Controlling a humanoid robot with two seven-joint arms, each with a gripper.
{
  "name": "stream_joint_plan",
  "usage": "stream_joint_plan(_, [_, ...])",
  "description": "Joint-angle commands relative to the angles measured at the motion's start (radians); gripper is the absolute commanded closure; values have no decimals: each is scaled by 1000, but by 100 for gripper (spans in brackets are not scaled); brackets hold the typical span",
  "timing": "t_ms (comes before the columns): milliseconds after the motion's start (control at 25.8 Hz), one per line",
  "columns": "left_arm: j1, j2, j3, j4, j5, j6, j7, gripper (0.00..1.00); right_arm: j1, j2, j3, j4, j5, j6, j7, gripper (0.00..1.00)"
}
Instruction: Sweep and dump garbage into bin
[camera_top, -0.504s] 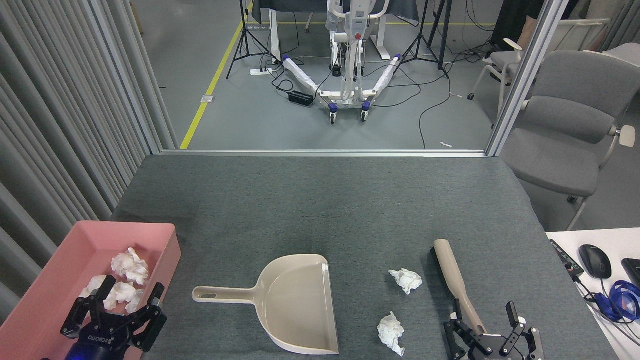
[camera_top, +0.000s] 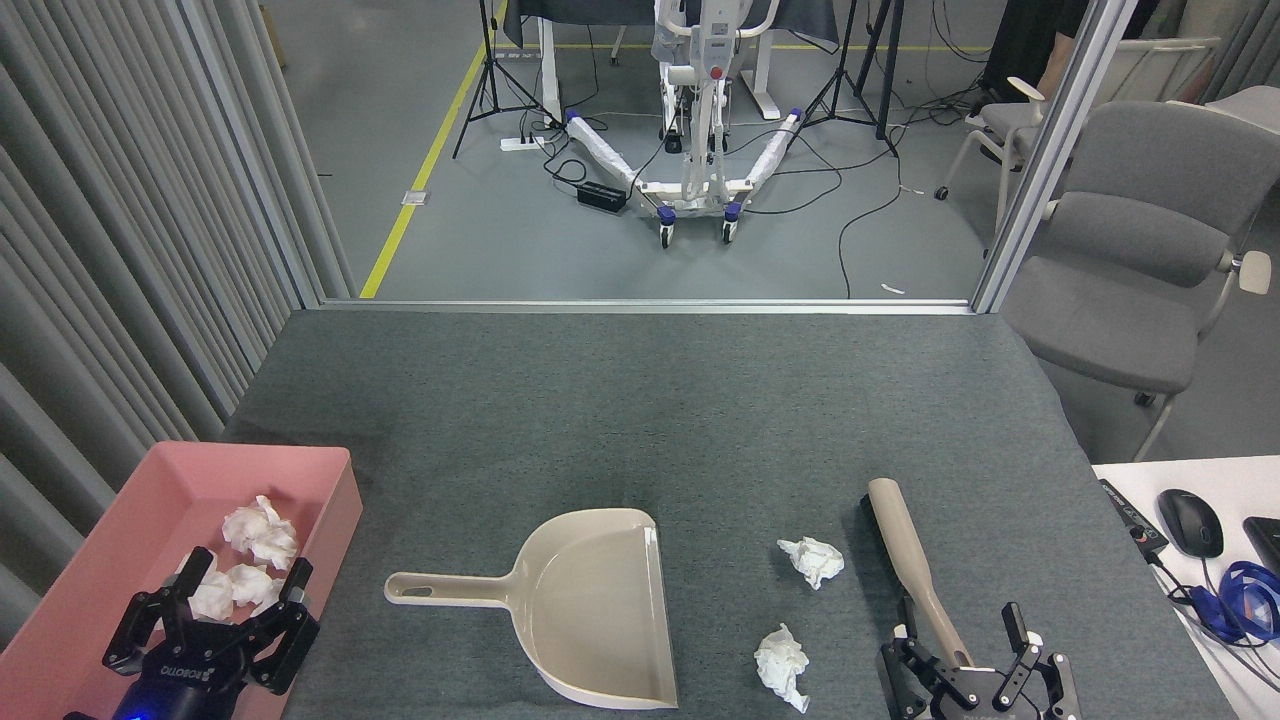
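Left claw (camera_top: 238, 605), fingers apart and empty, hovers over the pink bin (camera_top: 95, 590) at near left. Right claw (camera_top: 958, 638), fingers spread, hovers above a beige brush handle (camera_top: 903, 550). Two tissue wads (camera_top: 811, 560) lie right of the dustpan (camera_top: 590, 605).

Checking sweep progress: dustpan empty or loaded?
Empty. The dustpan shows bare beige inside; two tissue wads lie on the table right of it.

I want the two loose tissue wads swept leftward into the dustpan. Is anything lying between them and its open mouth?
Nothing visible does. The two tissue wads lie on bare grey cloth just right of the dustpan, whose open edge faces them. The brush lies on their far side, by the right gripper.
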Motion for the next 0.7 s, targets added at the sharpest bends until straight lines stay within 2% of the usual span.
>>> stream_joint_plan(0, [-2, 3, 0, 4, -3, -5, 2, 0, 0, 0, 0, 0, -3, -3, -1, 2])
stream_joint_plan(155, [-25, 13, -3, 11, -12, 11, 1, 0, 0, -1, 0, 0, -4, -25, -1, 2])
stream_joint_plan(310, [-54, 29, -10, 3, -12, 5, 2, 0, 0, 0, 0, 0, -53, -51, 0, 2])
stream_joint_plan(659, [-75, 32, -10, 0, -12, 5, -1, 0, 0, 0, 1, 0, -56, -52, -1, 2])
